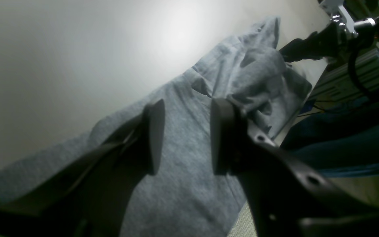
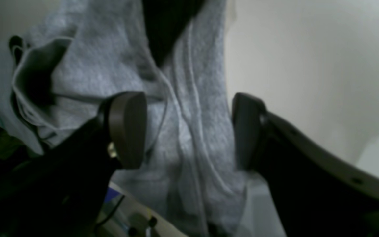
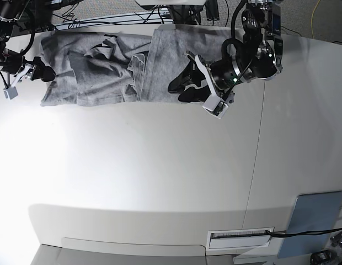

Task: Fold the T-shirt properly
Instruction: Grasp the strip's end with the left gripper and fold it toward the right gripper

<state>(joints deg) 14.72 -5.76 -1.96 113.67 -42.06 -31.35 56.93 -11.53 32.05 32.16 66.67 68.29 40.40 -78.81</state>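
Observation:
The heather-grey T-shirt (image 3: 105, 72) lies crumpled along the far edge of the white table (image 3: 160, 176), with a smoother panel at its right end. My left gripper (image 3: 181, 90) hovers over that right end, near the lower hem. In the left wrist view, my left gripper (image 1: 186, 138) is open above plain grey T-shirt cloth (image 1: 183, 184), holding nothing. My right gripper (image 3: 44, 73) is at the shirt's left end. The right wrist view shows my right gripper (image 2: 188, 131) wide open over wrinkled T-shirt folds (image 2: 183, 98) and seams.
Cables and equipment (image 3: 105, 16) run along the table's far edge behind the shirt. A grey pad (image 3: 317, 221) lies at the near right corner, beside a white label slot (image 3: 240, 236). A seam (image 3: 259, 143) crosses the tabletop on the right.

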